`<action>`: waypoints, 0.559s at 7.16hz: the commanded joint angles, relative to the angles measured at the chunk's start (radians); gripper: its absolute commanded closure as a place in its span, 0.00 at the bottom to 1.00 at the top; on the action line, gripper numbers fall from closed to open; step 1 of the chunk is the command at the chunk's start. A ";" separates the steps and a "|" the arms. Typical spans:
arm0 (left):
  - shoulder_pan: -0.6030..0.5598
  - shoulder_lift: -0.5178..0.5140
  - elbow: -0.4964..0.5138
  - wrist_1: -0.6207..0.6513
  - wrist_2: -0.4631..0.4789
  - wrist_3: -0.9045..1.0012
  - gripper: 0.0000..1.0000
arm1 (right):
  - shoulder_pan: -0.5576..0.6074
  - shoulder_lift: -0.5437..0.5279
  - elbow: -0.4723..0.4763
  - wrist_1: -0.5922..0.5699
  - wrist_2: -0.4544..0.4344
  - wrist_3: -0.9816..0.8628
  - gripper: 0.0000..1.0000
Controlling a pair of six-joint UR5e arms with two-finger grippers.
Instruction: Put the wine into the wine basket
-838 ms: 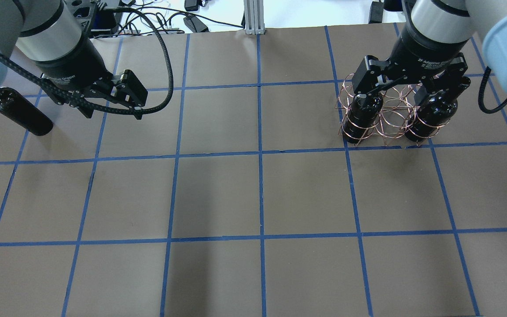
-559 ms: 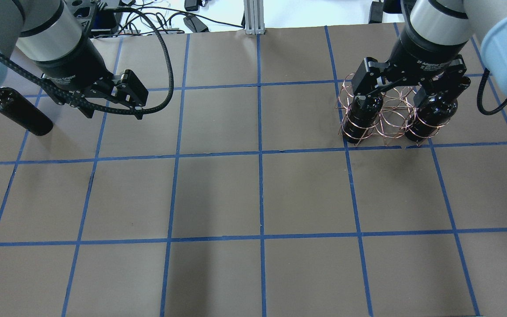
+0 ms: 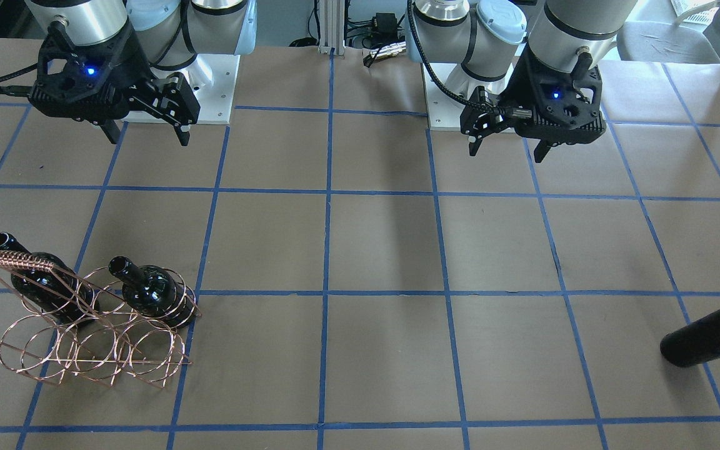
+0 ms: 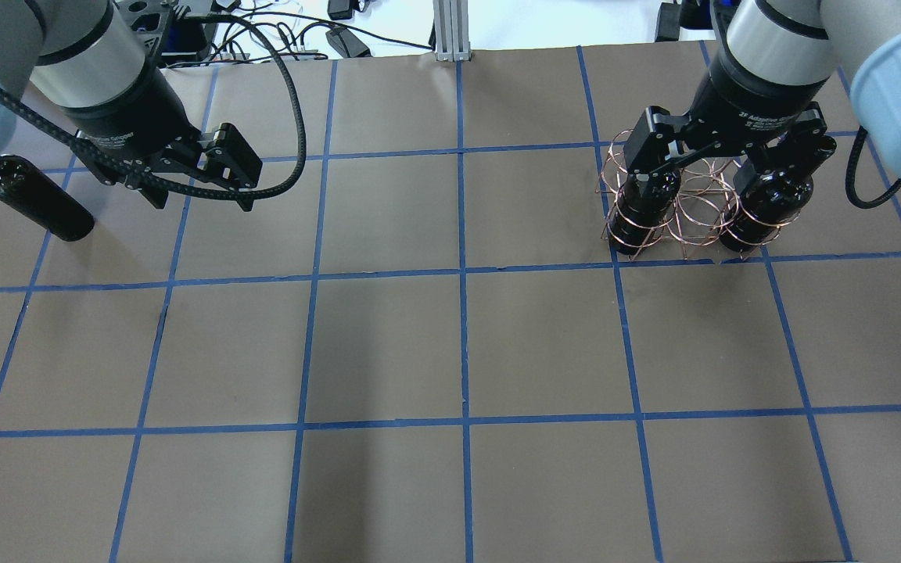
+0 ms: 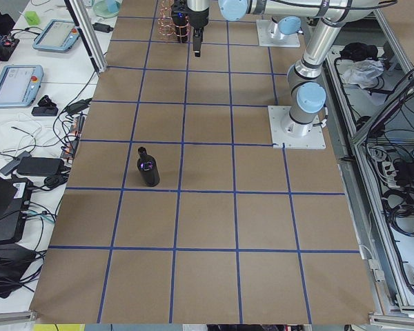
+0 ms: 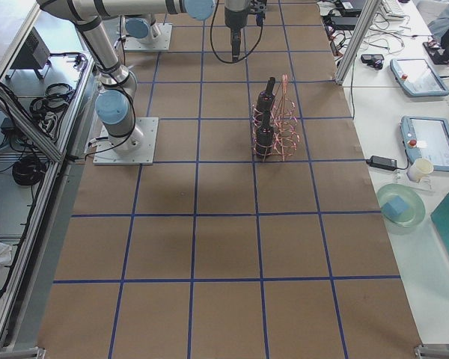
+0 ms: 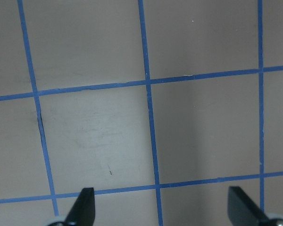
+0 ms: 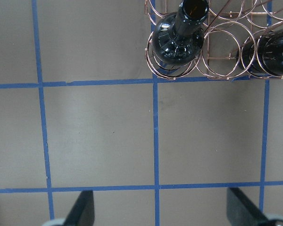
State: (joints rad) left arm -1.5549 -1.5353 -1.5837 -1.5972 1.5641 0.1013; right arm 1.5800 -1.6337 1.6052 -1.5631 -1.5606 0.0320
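Currently two bottles (image 3: 150, 297) inside wine basket (image 3: 16, 261)

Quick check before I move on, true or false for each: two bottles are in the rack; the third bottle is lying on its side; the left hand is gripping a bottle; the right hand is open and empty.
1. Two bottles stand in the rack. True.
2. The third bottle lies on its side. True: the front view shows it lying on the table, far from the rack.
3. The left hand is shut on a bottle. False: its fingers are wide apart with only bare table between them.
4. The right hand is open and holds nothing. True.
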 commanded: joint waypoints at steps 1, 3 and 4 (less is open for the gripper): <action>-0.001 -0.002 0.002 0.002 0.000 0.000 0.00 | 0.000 0.000 0.001 0.000 0.005 0.000 0.00; -0.001 0.003 0.002 0.000 0.002 0.001 0.00 | 0.000 0.000 0.005 0.000 0.007 0.000 0.00; 0.001 0.003 0.002 -0.001 0.011 0.001 0.00 | -0.001 0.000 0.007 -0.002 0.010 0.000 0.00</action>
State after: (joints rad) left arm -1.5552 -1.5323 -1.5814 -1.5967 1.5676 0.1029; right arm 1.5794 -1.6333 1.6094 -1.5634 -1.5540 0.0322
